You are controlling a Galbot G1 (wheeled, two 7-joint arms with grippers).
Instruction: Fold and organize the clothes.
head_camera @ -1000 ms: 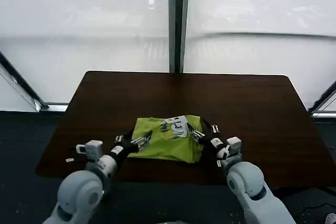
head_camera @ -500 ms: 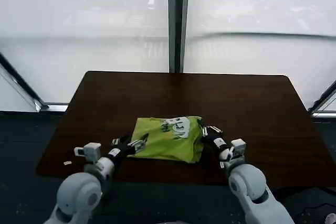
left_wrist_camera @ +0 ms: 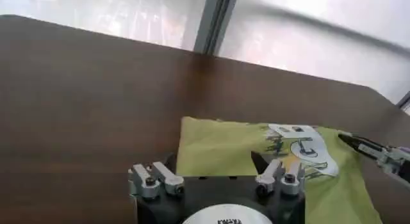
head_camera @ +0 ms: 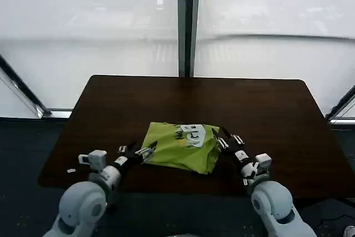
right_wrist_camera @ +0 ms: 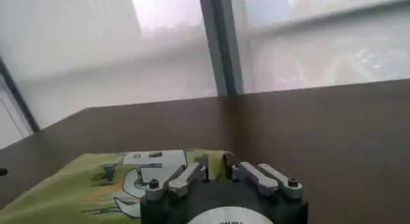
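The clothes, one lime-green t-shirt (head_camera: 178, 147), lie folded into a compact bundle on the dark table (head_camera: 266, 109), near its front edge. The white print (head_camera: 194, 132) faces up at the far right part. My left gripper (head_camera: 148, 149) sits at the bundle's left edge, open, with the fabric edge (left_wrist_camera: 218, 148) just ahead of its spread fingers. My right gripper (head_camera: 222, 140) is at the right edge, shut on a fold of the green fabric (right_wrist_camera: 214, 162). In the left wrist view the right gripper (left_wrist_camera: 378, 156) pokes in beyond the print.
The brown table runs wide and bare behind and to both sides of the shirt. A small white scrap (head_camera: 70, 170) lies by the front left edge. Frosted window panes with a dark central post (head_camera: 187, 23) stand behind the table.
The right gripper has moved right and toward the front, and the shirt has shifted right with it. The left gripper has hardly moved.
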